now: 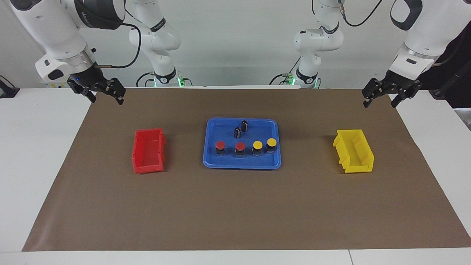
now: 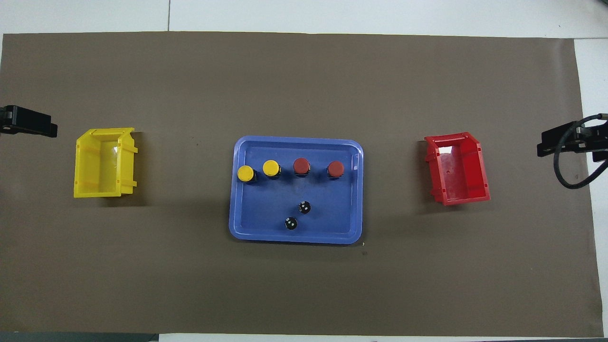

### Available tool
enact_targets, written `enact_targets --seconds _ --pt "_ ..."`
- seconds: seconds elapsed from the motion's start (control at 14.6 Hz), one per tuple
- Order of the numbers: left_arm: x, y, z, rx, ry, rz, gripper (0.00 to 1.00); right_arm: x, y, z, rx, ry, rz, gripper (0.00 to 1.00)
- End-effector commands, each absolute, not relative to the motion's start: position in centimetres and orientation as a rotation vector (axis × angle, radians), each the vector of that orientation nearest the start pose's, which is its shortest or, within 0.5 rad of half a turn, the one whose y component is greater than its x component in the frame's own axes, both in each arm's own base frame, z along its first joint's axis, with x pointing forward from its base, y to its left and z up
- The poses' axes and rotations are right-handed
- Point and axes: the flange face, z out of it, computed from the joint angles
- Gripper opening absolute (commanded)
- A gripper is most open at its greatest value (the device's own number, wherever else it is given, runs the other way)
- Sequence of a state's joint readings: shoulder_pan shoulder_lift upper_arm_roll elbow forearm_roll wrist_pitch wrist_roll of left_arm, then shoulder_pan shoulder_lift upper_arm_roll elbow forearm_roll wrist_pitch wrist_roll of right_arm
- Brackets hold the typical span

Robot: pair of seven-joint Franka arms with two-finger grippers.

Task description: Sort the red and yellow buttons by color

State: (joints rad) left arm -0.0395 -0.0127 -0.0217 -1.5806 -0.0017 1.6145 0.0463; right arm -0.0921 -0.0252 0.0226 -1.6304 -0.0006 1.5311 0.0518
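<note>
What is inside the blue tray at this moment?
In the blue tray stand two yellow buttons, two red buttons and two dark cylinders, nearer to the robots. Nothing covers them.

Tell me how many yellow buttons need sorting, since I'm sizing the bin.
2. Both stand in the blue tray: one yellow button beside the red ones, the other yellow button toward the left arm's end. None looks hidden.

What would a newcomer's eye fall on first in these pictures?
A blue tray sits mid-table, holding a row of two red buttons and two yellow buttons. A red bin lies toward the right arm's end and a yellow bin toward the left arm's end.
</note>
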Motion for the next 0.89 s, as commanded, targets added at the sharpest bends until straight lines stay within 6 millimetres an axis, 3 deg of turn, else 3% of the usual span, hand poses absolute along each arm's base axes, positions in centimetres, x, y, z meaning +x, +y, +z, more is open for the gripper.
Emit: enact_targets --seconds 0.0,0.69,0.82 --pt "54.63 -3.14 63.20 -3.145 0.171 -0.063 1.00 53.44 -3.73 60.88 -3.133 0.178 0.111 1.00" --pt "54.61 -3.22 63.18 -3.145 0.174 -0.060 1.00 53.47 -3.79 60.93 -3.131 0.156 0.111 0.99" --pt "54.62 -3.14 63.18 -3.145 0.171 -0.060 1.00 53.56 -3.31 60.66 -3.133 0.142 0.115 0.88"
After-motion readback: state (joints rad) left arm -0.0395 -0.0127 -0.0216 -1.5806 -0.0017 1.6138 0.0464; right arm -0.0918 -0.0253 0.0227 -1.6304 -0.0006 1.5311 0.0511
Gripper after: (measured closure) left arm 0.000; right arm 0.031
